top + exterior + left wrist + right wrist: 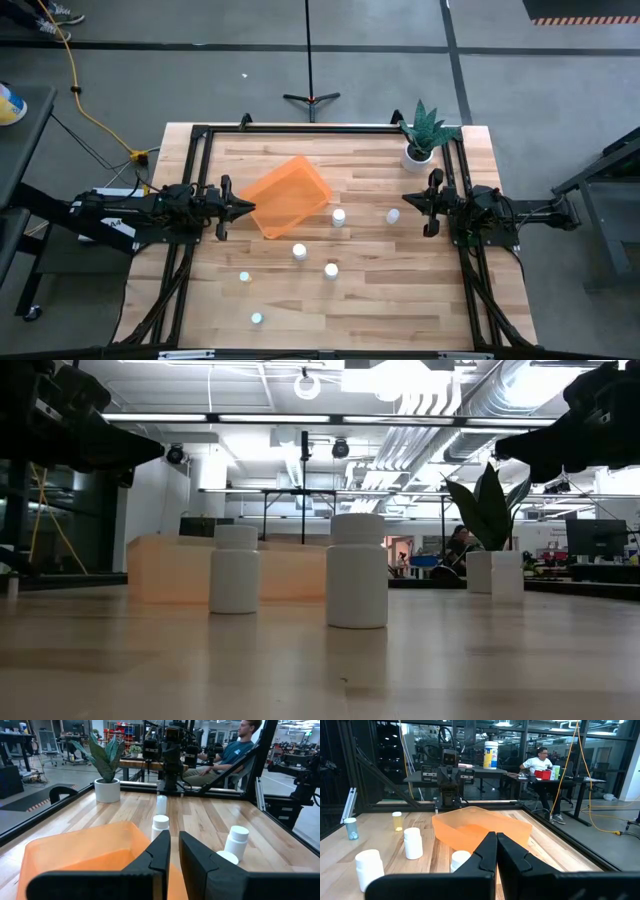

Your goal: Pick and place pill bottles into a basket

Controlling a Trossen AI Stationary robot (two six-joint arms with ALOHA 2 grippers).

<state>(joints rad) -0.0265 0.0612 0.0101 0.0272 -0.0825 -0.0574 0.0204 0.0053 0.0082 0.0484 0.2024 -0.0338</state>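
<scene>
The orange basket (pixel 290 197) lies askew on the table, left of centre, resting on its bottom. Several small white pill bottles stand upright around it, among them one (pixel 339 217) by its right corner, one (pixel 393 215) further right and one (pixel 257 318) near the front edge. Two bottles (pixel 235 568) (pixel 357 570) show large in the low view. My left gripper (pixel 248 208) hangs slightly open and empty above the basket's left edge (pixel 85 850). My right gripper (pixel 408 201) hangs shut and empty above the table, right of the bottles (pixel 413 842).
A white pot with a green plant (pixel 422 135) stands at the table's far right corner. A black frame (pixel 300 128) runs along the table's far edge and sides. A person (pixel 235 750) sits beyond the right side, another (pixel 540 765) beyond the left.
</scene>
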